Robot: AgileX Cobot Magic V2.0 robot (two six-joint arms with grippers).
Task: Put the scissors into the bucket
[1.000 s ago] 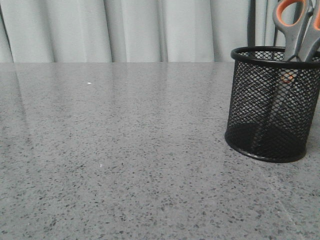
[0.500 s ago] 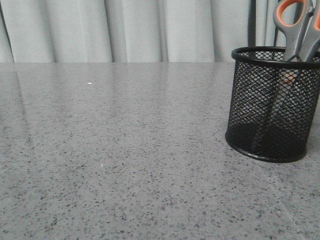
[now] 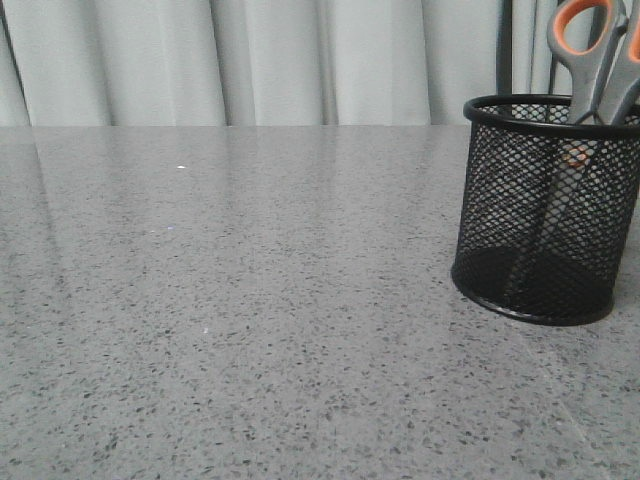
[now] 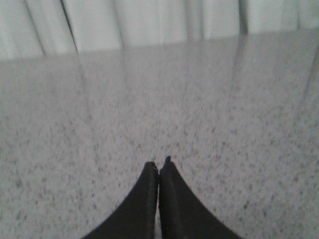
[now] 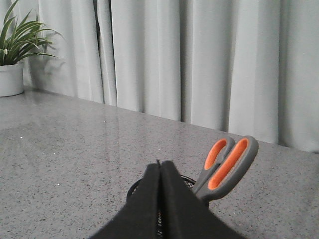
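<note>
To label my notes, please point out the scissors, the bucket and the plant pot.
scissors (image 3: 582, 35), front view, on the grey handle loop.
bucket (image 3: 520, 215), front view, on the mesh wall.
plant pot (image 5: 10, 79), right wrist view, on its white side.

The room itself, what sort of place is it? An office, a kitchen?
Probably an office or a staged test space, not a kitchen. A speckled grey table stands before pale curtains, with a potted plant at its far corner and scissors standing in a mesh bucket.
</note>
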